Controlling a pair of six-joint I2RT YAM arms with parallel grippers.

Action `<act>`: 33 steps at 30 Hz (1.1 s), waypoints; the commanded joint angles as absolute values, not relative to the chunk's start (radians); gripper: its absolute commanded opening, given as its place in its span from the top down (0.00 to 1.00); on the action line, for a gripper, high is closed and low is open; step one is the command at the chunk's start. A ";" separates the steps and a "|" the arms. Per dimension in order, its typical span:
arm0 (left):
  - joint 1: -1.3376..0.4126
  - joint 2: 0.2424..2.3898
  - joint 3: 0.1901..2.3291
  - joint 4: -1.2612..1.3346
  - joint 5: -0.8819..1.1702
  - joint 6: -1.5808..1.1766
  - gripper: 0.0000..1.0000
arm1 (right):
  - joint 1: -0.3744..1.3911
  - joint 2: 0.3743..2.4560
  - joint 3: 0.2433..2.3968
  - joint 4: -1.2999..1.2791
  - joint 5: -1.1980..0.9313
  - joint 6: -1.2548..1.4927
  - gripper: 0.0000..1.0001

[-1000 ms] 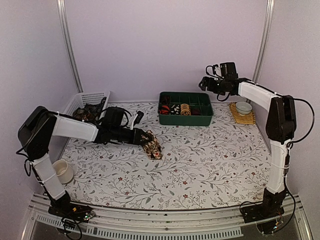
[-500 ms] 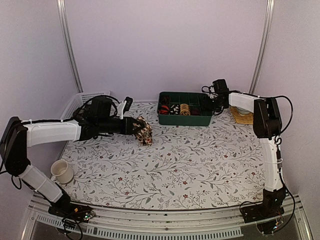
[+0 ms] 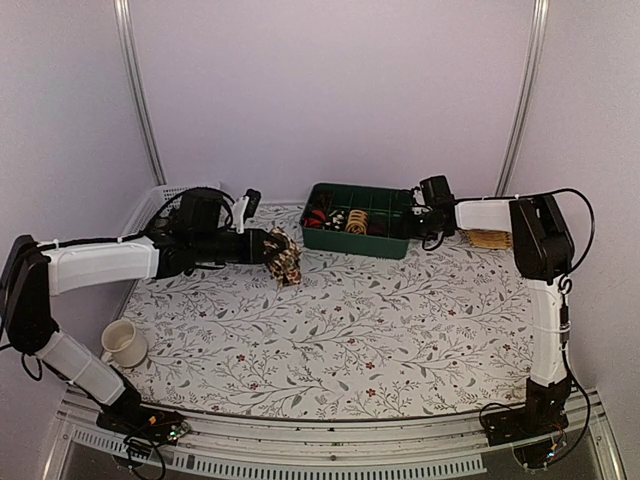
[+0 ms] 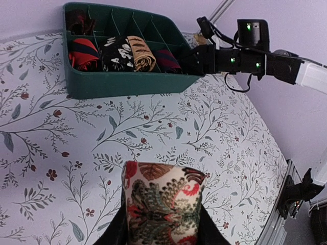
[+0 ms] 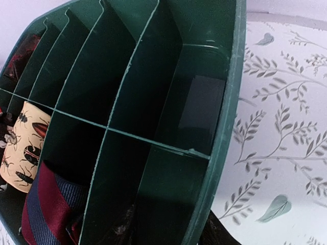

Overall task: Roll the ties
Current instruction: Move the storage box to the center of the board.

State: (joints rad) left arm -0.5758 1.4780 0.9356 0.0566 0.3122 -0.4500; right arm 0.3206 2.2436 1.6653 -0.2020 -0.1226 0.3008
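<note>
My left gripper [image 3: 276, 256] is shut on a rolled tie [image 3: 287, 260] with a cream, red and dark floral print, held well above the cloth to the left of the green tray [image 3: 355, 244]. In the left wrist view the roll [image 4: 163, 201] fills the space between the two dark fingers of the left gripper [image 4: 162, 227]. Other rolled ties sit in the tray's compartments: red and navy [image 4: 84, 51], black-and-white [image 4: 116, 53], tan [image 4: 140, 53]. My right gripper [image 3: 422, 222] is partly open around the tray's right end wall [image 5: 225, 127], one finger inside and one outside. The tray sits askew.
A white mesh basket [image 3: 165, 205] stands at the back left behind my left arm. A white mug [image 3: 125, 342] sits near the front left. A bamboo mat [image 3: 490, 238] lies at the back right. The floral cloth [image 3: 400, 320] covers the table.
My left arm carried the rolled tie back and up towards the tray. My right gripper dropped to the tray's right end and partly closed around its wall, and the tray shifted left and turned.
</note>
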 commanded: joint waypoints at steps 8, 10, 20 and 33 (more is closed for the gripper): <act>-0.587 1.346 0.960 0.049 0.174 -0.540 1.00 | 0.559 2.016 1.399 -0.307 -0.150 0.320 0.64; -0.588 1.326 0.964 0.044 0.156 -0.561 1.00 | 0.591 1.990 1.369 -0.304 -0.154 0.340 0.65; -0.636 1.298 0.988 0.040 0.097 -0.675 1.00 | 0.767 1.827 1.227 -0.226 -0.099 0.572 0.52; -0.820 1.361 0.954 0.302 -0.047 -0.935 1.00 | 0.579 1.372 1.165 -0.285 -0.021 0.631 0.00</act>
State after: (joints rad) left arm -0.7681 1.3254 0.9623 0.1635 0.0082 -0.8257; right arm 0.6338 1.5814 1.1988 -0.2646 -0.0601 0.6098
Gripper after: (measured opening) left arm 0.301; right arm 0.997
